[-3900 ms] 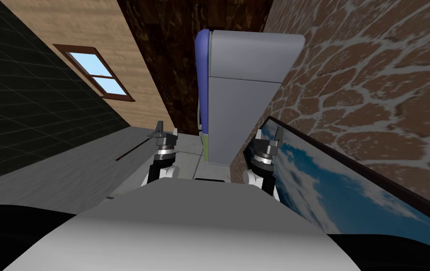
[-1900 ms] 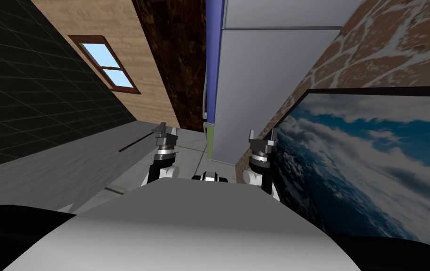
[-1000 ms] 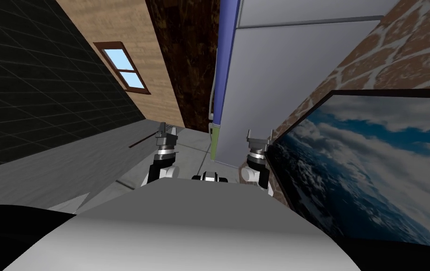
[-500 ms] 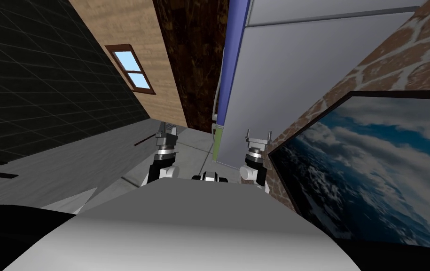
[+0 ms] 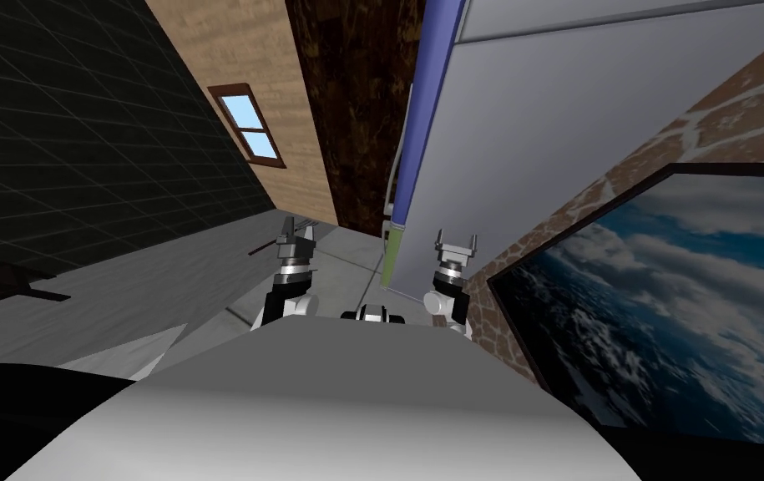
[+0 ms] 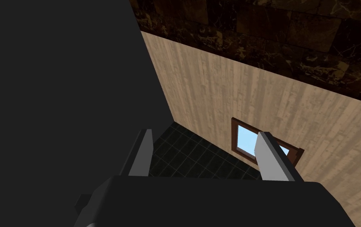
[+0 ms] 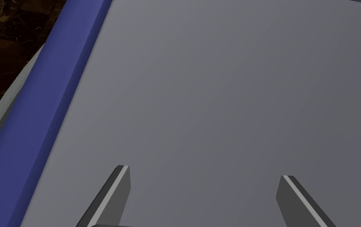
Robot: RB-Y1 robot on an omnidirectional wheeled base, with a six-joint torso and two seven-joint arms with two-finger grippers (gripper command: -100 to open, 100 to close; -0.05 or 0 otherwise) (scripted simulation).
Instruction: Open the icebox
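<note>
The icebox is a tall grey cabinet with a blue door along its left edge and a pale handle beside that. It stands just ahead of me against the stone wall. My right gripper is open, facing the grey side panel close up, with the blue door edge off toward the handle side. My left gripper is held out over the floor, left of the icebox. Its fingers stand apart, open, with nothing between them.
A large framed sky picture hangs on the stone wall at my right, close to the right arm. A dark tiled wall lies to the left, and a wood wall with a window sits ahead. Grey floor stretches ahead left.
I have rolled forward and turned: the icebox has grown and slid right, the window moved right. My right gripper has turned from the stone wall to face the icebox side.
</note>
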